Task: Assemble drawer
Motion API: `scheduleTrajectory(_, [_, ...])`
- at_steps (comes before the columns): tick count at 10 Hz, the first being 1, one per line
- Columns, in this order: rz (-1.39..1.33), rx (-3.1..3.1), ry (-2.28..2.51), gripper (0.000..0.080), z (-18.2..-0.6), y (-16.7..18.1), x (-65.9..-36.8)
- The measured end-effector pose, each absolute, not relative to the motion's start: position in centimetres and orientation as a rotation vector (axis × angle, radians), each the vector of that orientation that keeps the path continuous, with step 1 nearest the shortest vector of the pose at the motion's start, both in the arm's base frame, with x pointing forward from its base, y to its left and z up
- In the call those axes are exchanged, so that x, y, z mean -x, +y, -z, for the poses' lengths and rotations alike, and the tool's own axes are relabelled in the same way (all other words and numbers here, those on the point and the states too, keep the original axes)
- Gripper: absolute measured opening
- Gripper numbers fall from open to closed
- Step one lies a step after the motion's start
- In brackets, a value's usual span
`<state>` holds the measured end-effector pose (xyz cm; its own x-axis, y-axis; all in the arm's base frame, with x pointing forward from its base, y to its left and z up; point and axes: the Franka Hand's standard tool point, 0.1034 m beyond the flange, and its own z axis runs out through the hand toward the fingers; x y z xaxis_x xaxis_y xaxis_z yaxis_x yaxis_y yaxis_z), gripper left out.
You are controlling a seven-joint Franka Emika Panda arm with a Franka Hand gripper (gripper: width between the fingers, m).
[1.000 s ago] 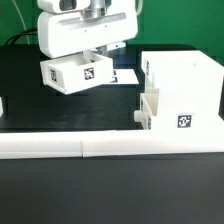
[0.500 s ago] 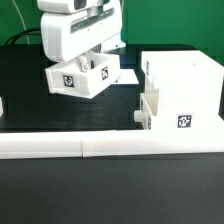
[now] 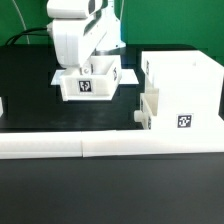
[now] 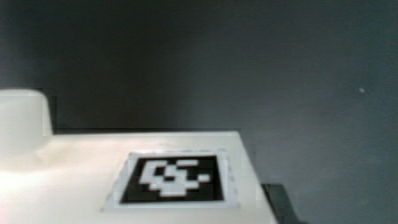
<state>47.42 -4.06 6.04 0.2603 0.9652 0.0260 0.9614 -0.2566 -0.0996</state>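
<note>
While the arm's white hand hangs over the middle of the black table, its pincer is clamped on the drawer tray, a small white open-top box that sits level directly beneath it. The fingertips themselves are mostly hidden behind the hand's housing in the exterior view, so the grip reads chiefly from how the tray hangs tight under the hand. Whether the tray's underside touches the table or hovers just above it cannot be told. A black-and-white tray tag faces the exterior camera on the tray's front wall. The wrist view shows a different tray tag close up on a flat white face, with the tray's rounded white knob beside it and dark table beyond. Toward the exterior view's right, near the tray but apart from it, stands the drawer case, a tall white box with its own case tag low on the front and stepped ledges on the side turned toward the tray. Behind the tray, between it and the case, a strip of the marker board lies flat on the table (only a little of it shows past the tray). Along the near edge of the scene runs the long low white border rail, well in front of the tray but right up against the case.
</note>
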Motion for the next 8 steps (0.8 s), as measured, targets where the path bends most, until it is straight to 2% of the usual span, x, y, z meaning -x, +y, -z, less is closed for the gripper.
scheduleTrajectory(2, [-0.069,2.331,-2.004,0.0042,-6.0,-4.2,-49.1])
scheduleTrajectory(6, [-0.071,2.205,-2.134,0.0042,-5.6,-4.6,-48.8])
scheduleTrajectory(8, [-0.077,2.100,-2.224,0.0042,-4.8,-5.2,-49.2])
